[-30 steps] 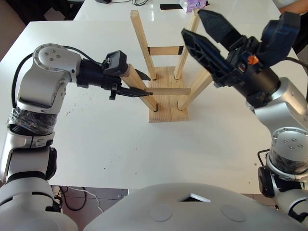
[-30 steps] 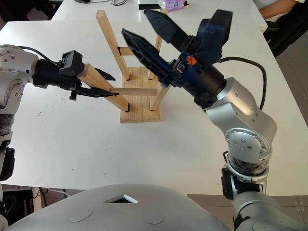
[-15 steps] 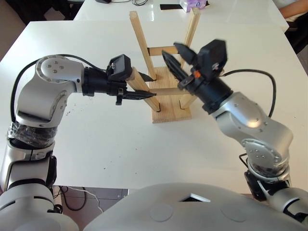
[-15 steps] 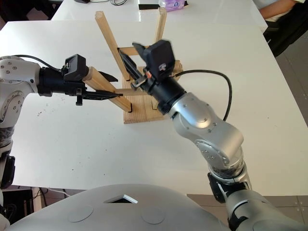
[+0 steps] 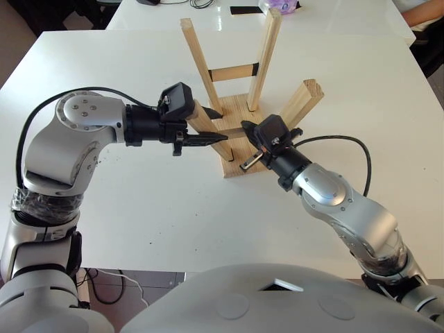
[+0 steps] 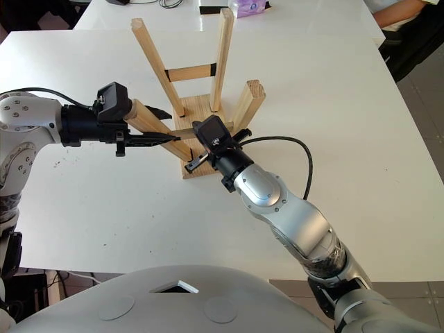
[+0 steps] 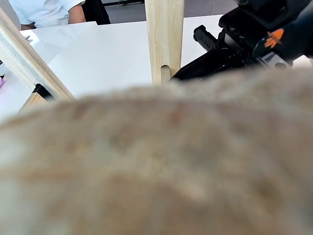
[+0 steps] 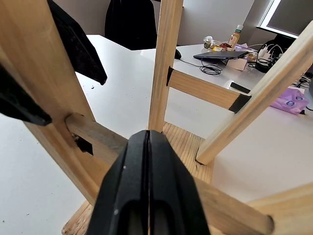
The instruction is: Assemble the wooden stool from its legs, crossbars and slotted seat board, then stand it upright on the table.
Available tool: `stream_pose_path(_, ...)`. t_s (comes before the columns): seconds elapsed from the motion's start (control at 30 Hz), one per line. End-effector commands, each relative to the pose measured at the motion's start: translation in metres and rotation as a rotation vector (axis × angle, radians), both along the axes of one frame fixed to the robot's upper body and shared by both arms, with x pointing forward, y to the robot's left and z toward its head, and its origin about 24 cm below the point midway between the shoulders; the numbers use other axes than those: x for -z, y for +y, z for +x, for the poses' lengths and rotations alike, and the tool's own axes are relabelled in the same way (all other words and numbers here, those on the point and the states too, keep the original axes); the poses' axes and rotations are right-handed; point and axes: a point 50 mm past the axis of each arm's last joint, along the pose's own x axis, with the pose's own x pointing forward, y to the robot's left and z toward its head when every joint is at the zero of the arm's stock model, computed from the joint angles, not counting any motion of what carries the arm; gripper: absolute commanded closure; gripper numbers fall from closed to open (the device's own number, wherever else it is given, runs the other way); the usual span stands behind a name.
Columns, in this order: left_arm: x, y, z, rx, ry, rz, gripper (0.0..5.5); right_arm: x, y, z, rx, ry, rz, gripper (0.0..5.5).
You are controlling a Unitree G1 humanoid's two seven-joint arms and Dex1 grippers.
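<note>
From the left eye view the stool [image 5: 239, 118] stands upside down on the white tabletop [image 5: 139, 201]. Its slotted seat board [image 5: 233, 104] lies flat on the surface and four legs point up. A rear crossbar [image 5: 232, 71] joins the two far legs and a front crossbar [image 5: 229, 131] joins the two near ones. The left jaws are clamped across the near-left leg [image 5: 201, 121], with fingers [image 5: 201, 141] on either side of it. The right jaws are pressed together with nothing between them, their tip at the front crossbar, just beside the left jaws. The right eye view adds the room: a second white table [image 6: 312, 14] stands behind, carrying a purple pack [image 6: 250, 7] and a flat dark item [image 6: 211, 8], and grey floor [image 6: 431, 83] runs along the right. In the left wrist view a blurred tan mass lies close to the lens. Above it a slotted leg [image 7: 165, 39] rises before the white tabletop, with the black right jaws just beyond. In the right wrist view the right jaws meet along one seam over the front crossbar, and the far legs rise from the seat board. Behind are a laptop [image 8: 220, 55], cables [image 8: 213, 69], bottles [image 8: 236, 35] and a dark chair [image 8: 129, 22].
</note>
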Motion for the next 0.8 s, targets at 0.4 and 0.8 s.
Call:
stream_pose_path(0.4, 0.001, -0.011, 0.004, 0.046, 0.011, 0.067, 3.46, 0.037, -0.007, -0.012, 0.006, 0.120, -0.073, 5.50)
stream_pose_path(0.8, 0.010, -0.009, 0.005, 0.061, 0.030, 0.107, 3.46, -0.152, -0.078, -0.012, -0.198, -0.504, 0.869, 5.50)
